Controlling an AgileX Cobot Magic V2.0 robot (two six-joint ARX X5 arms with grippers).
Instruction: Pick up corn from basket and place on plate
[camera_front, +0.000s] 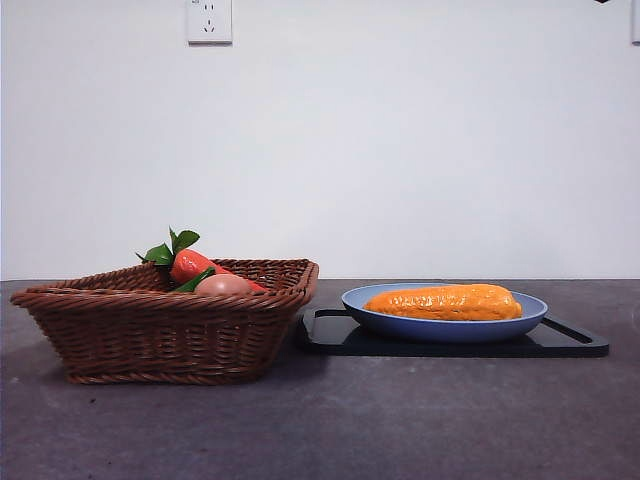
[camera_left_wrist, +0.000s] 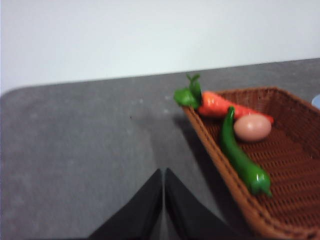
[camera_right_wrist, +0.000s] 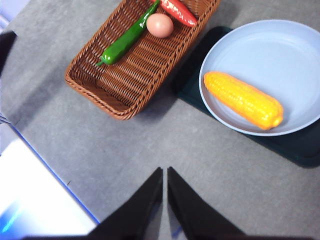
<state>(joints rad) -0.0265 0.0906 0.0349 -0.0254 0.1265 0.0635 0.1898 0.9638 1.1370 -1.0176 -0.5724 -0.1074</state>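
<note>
The basket (camera_front: 165, 325), brown woven wicker with flaring sides and a braided rim, is seen on the grey table (camera_front: 320, 430). 3 items are held in it: a red-orange carrot (camera_right_wrist: 178, 11) with green leaves, a tan egg (camera_right_wrist: 160, 25) and a long green pepper (camera_right_wrist: 126, 41). In the right wrist view, the egg is found between the carrot and the pepper, touching or just beside both. The leaves and the egg are seen above the rim in the front view.

Beside the basket, a flat black tray (camera_front: 570, 340) is laid, and the light blue plate (camera_front: 445, 325) is set on it. 1 item is held by the plate: the corn (camera_front: 445, 302). It is laid flat on its side across the plate's inner surface, wholly inside the raised rim. Its surface is glossy and orange-yellow, with rows of bumpy kernels shown from above and both ends rounded.

The left gripper (camera_left_wrist: 163, 181) is held over bare table just beside the basket, its jaws pressed together on nothing. The right gripper (camera_right_wrist: 164, 181) is held high above the table, near both basket and plate, its jaws likewise closed and empty.
</note>
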